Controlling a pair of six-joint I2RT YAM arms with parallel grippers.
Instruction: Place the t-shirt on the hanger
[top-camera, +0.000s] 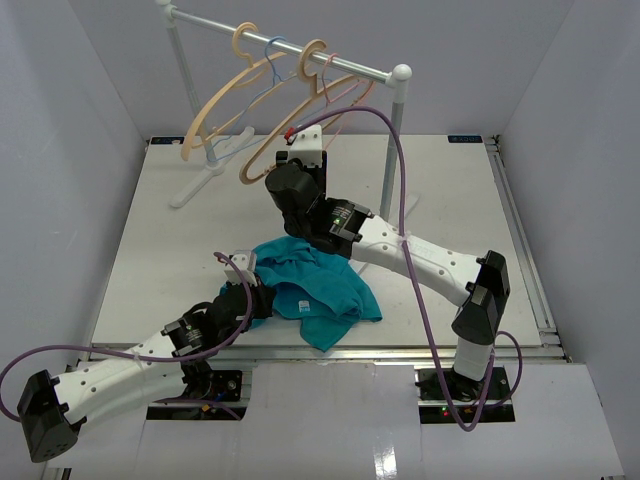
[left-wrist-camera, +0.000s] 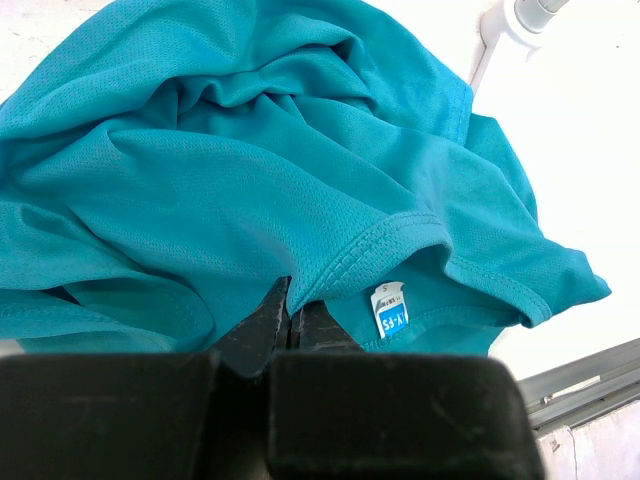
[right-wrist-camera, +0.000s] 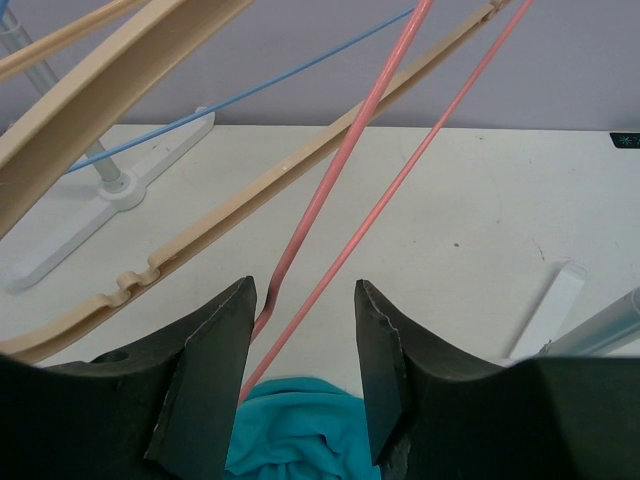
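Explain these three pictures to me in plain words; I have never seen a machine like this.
These are two robot arms bolted at the near edge of a white table. The wide picture looks down from above and behind them; the other two come from a camera on each wrist. On the table lies a crumpled teal fabric t-shirt. The left tool, the arm's two-fingered gripping end, is shut, pinching the shirt's hemmed edge beside a small white label. At the back a white rail carries two thick beige hangers, a thin light-blue hanger and a thin pink wire hanger. The right tool is open, with the pink hanger's wires running between its jaws; it holds nothing.
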